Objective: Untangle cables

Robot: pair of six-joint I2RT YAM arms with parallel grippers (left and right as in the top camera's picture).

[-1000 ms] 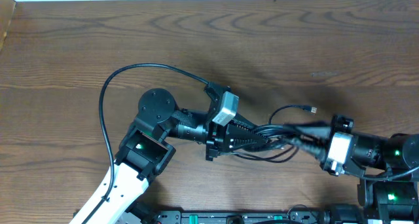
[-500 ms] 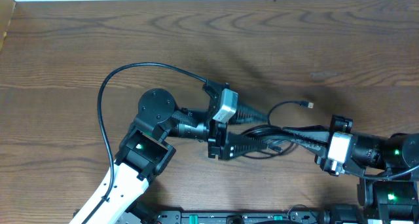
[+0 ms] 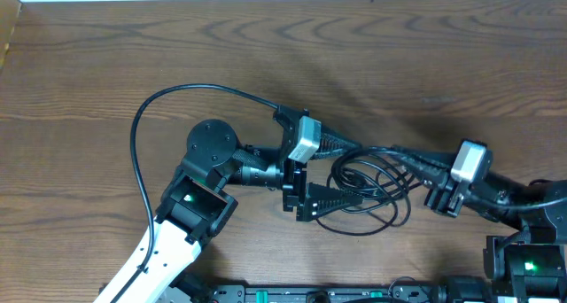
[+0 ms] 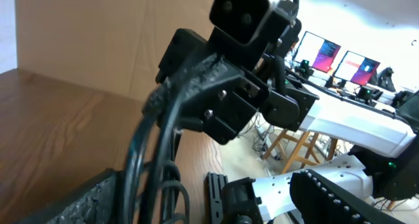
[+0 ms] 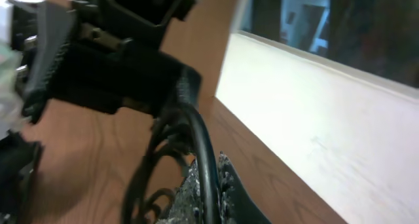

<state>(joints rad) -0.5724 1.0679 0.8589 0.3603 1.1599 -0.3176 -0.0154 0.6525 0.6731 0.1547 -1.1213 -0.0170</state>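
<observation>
Opening wide, the left gripper point(image 3: 356, 172) has let go; the cables point(image 3: 381, 192) sag in loops between its jaws, while the right gripper point(image 3: 400, 153) stays clamped on them.

Left wrist: cords droop ahead of the spread fingers.

Right wrist: cords pinched in the closed jaws.

They look light and limp, so take one free loop.

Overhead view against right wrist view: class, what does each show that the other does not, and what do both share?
Only overhead: the cables hanging in full loops above the table, and the left gripper open at their left end. Only right wrist: a close look at the right gripper pinching a cord, and a dark window beyond the table. Both: the cables, the left gripper and the wooden table.
</observation>
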